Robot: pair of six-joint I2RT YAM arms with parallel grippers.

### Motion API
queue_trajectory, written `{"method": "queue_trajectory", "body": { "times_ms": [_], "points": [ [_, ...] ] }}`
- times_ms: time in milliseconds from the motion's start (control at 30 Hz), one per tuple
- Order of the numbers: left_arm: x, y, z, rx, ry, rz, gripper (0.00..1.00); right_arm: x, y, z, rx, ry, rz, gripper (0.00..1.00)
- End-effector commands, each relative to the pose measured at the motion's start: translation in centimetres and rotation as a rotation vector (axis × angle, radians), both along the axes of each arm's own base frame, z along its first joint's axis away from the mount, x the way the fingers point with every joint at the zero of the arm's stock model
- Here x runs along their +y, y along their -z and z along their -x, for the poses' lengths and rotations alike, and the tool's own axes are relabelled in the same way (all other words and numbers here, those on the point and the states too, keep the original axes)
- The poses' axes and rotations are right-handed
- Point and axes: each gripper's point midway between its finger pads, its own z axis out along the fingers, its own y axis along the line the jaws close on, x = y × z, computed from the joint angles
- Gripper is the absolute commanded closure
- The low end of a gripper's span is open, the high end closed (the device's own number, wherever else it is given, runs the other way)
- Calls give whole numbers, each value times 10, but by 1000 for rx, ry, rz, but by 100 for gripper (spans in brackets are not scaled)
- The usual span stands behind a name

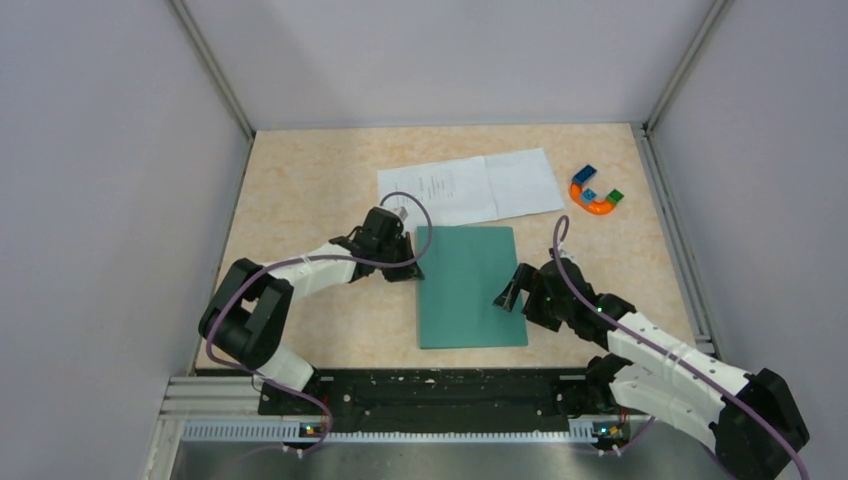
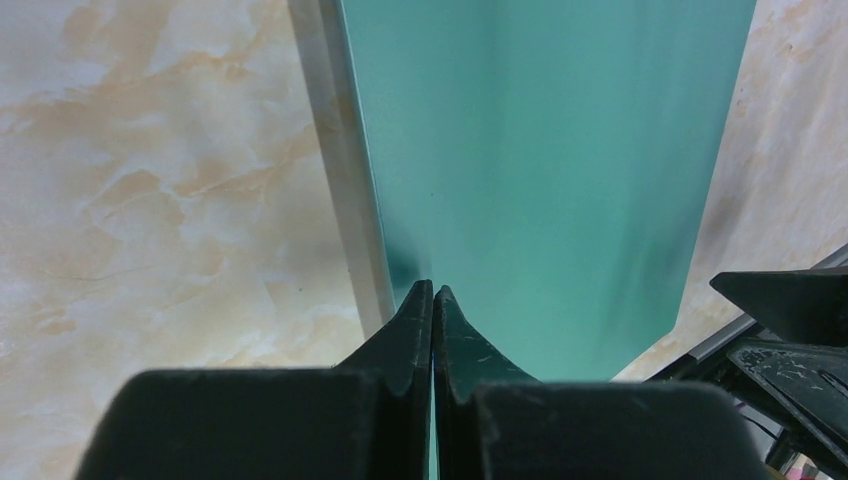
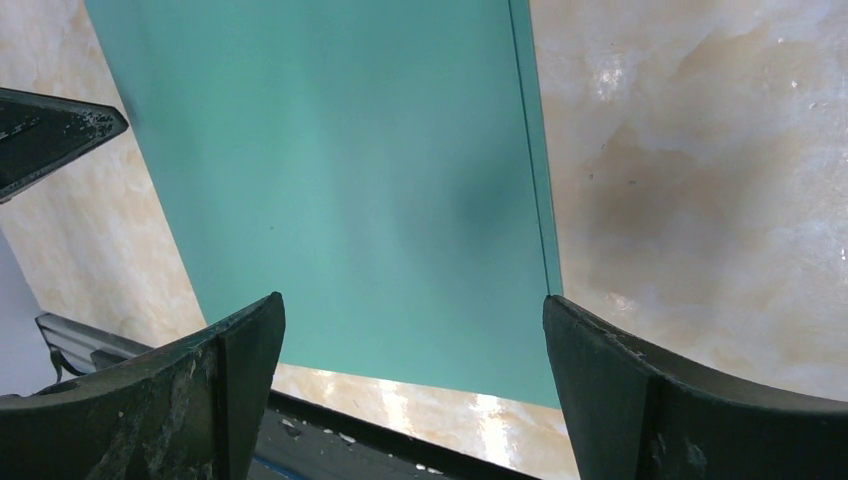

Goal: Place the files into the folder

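Note:
The teal folder (image 1: 470, 290) lies closed in the middle of the table. My left gripper (image 1: 413, 268) sits at its left edge near the far corner, shut just above the folder's cover edge (image 2: 433, 290); the teal cover (image 2: 560, 150) lies flat there. My right gripper (image 1: 510, 290) hovers over the folder's right edge with jaws wide open and nothing between them (image 3: 410, 305); teal folder (image 3: 350, 180) fills that view. The files, two white sheets, lie side by side just beyond the folder: one with printed text (image 1: 435, 190), one nearly blank (image 1: 520, 180).
A small multicoloured horseshoe toy (image 1: 595, 192) rests at the far right. Grey walls enclose the table on three sides. A black rail (image 1: 420, 395) runs along the near edge between the arm bases.

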Motion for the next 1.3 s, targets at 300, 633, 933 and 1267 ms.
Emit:
{"method": "queue_trajectory", "body": {
  "times_ms": [300,633,933,1267],
  "points": [
    [8,8,-5,-37,-37,-34,100,-2,-6,-8,-49,9,26,1],
    [19,25,-2,-8,-64,-87,100,-6,-15,-16,-88,7,65,1],
    [45,39,2,3,-119,-177,100,-7,-16,-21,-102,-2,90,1],
    [48,50,4,21,-107,-190,100,-3,-21,-26,-125,-18,92,1]
  ]
}}
